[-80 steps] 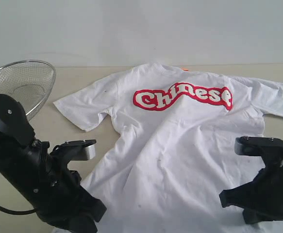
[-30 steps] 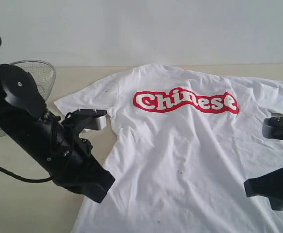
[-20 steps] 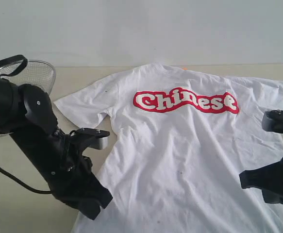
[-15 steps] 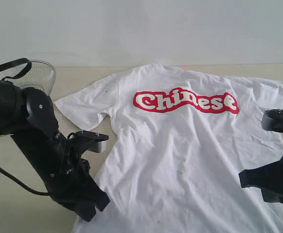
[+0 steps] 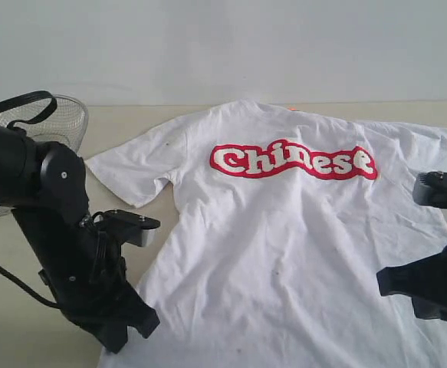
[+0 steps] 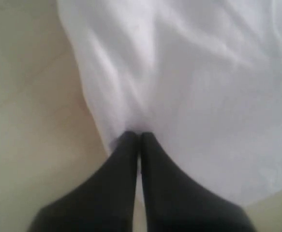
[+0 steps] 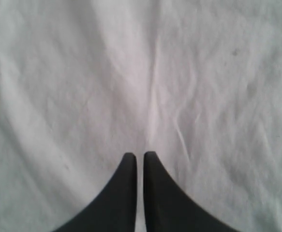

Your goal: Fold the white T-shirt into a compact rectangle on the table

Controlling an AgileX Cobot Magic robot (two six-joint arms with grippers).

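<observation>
- The white T-shirt [image 5: 284, 230] lies face-up and spread on the pale worktop [image 5: 131, 123]. Its collar is at the far edge, the red lettering [image 5: 294, 159] is readable, and one sleeve [image 5: 131, 172] is splayed to the side. It is opened out flat, so no fold has been made yet.
- The left arm [image 5: 62, 230] reaches down at the shirt's side edge near the hem. Its jaws are pressed together, with the tips right at the cloth's border where it meets bare worktop – a sensible place to start a lengthwise fold.
- The right arm [image 5: 430, 284] is over the opposite side of the shirt. Its jaws are also pressed together, tips well above plain white fabric with creases running toward them.
- I cannot tell whether either pair has cloth caught between the tips.
- A wire mesh basket [image 5: 54, 123] sits at the far left – apart from the shirt.
</observation>
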